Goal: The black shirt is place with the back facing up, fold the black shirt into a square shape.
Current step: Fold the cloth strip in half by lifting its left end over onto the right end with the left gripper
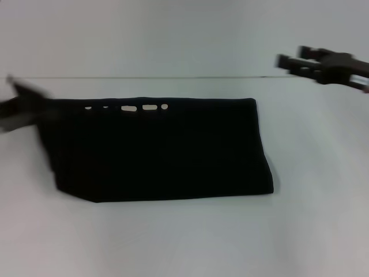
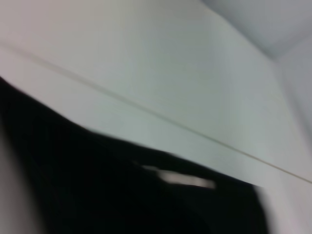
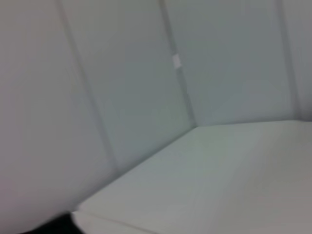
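Folded black shirt point(image 1: 158, 150) partly on table point(image 1: 311, 219); right gripper point(image 1: 286, 62) apart.

Evenly, softly lit; barely any shadow or glare on the pale white surface point(image 1: 190, 236). Motion-smeared at both side edges in head view; both wrist views blurred, soft throughout.

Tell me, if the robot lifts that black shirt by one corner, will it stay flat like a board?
Probably not. Most of the black shirt lies limp in folded layers on the table, its left end held up by the left gripper, so it would likely droop and unfold. It looks thin, so it is probably light. Pushed, it would more likely bunch up than slide.
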`<act>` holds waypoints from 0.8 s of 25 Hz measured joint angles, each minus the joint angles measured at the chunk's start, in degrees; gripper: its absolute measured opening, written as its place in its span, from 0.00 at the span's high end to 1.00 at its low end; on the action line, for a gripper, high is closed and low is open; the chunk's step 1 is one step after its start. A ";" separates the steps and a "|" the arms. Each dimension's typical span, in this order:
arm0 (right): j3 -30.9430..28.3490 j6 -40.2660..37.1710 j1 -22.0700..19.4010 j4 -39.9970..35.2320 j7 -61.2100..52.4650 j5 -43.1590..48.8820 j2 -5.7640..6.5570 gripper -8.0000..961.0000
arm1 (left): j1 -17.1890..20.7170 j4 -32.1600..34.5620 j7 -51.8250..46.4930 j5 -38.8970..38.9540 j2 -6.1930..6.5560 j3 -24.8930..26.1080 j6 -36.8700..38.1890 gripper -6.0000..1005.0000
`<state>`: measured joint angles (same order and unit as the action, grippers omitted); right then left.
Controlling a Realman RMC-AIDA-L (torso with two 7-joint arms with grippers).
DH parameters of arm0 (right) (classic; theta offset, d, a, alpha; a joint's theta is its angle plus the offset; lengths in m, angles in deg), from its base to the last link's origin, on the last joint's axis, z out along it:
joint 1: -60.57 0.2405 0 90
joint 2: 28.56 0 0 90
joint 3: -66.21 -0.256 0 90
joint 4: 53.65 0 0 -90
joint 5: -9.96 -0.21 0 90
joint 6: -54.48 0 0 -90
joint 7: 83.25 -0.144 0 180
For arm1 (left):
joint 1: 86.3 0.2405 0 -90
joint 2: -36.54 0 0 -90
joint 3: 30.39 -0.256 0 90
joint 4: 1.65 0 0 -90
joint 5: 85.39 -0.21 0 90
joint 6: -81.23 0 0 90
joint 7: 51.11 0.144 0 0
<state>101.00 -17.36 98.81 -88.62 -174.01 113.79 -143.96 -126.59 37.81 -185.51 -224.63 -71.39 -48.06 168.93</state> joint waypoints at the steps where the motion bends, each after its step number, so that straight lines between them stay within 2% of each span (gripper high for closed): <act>1: -1.10 0.24 -0.87 0.01 0.08 -0.47 0.35 0.06 | -2.22 -1.91 0.10 0.12 -0.09 -0.63 0.57 0.95; 3: -4.06 1.16 -2.60 0.02 0.39 -1.05 1.08 0.06 | -7.97 -6.51 0.66 0.36 -1.16 -2.06 0.44 0.95; 5: -7.09 1.81 -4.08 0.09 0.80 -1.18 1.83 0.06 | -12.63 -9.35 1.30 0.58 -3.09 -2.86 -0.34 0.95; 6: -7.89 1.83 -4.68 0.12 0.86 -1.18 2.24 0.06 | -15.05 -10.39 1.61 0.79 -4.70 -3.18 -1.02 0.95; 7: -8.58 1.86 -5.44 0.13 0.89 -1.18 2.86 0.06 | -17.49 -10.88 1.80 0.95 -6.87 -3.56 -2.33 0.95; 8: -8.92 1.73 -6.00 0.13 0.92 -1.18 3.36 0.06 | -18.96 -11.11 1.86 1.02 -8.38 -3.88 -3.26 0.95; 9: -9.09 1.39 -6.48 0.14 1.06 -1.18 3.80 0.06 | -20.66 -11.21 1.88 1.21 -10.74 -4.32 -5.39 0.95; 10: -9.29 1.02 -7.09 0.15 1.25 -1.18 4.31 0.06 | -21.94 -11.27 1.94 1.50 -12.89 -4.63 -7.44 0.95; 12: -9.35 0.56 -7.74 0.14 1.51 -1.11 5.07 0.06 | -23.59 -13.63 3.21 3.53 -16.00 -5.13 -12.91 0.95; 15: -9.01 -0.47 -8.39 0.11 1.70 -0.80 6.03 0.06 | -24.32 -24.28 10.37 10.57 -16.24 -4.52 -23.20 0.95; 17: -8.95 -0.85 -8.65 0.14 1.91 -0.54 6.52 0.06 | -21.94 -33.99 18.40 16.86 -16.61 -1.91 -28.89 0.95; 19: -8.88 -1.01 -8.69 0.25 2.00 -0.35 6.80 0.06 | -19.14 -37.10 24.73 19.96 -16.73 1.59 -29.11 0.95; 20: -8.87 -1.20 -8.72 0.35 2.01 -0.19 6.91 0.06 | -19.14 -37.10 24.73 19.96 -16.73 1.59 -29.11 0.95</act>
<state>92.13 -18.56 90.10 -88.26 -172.00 113.61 -137.05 -145.73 0.71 -160.78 -204.68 -88.12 -46.48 139.82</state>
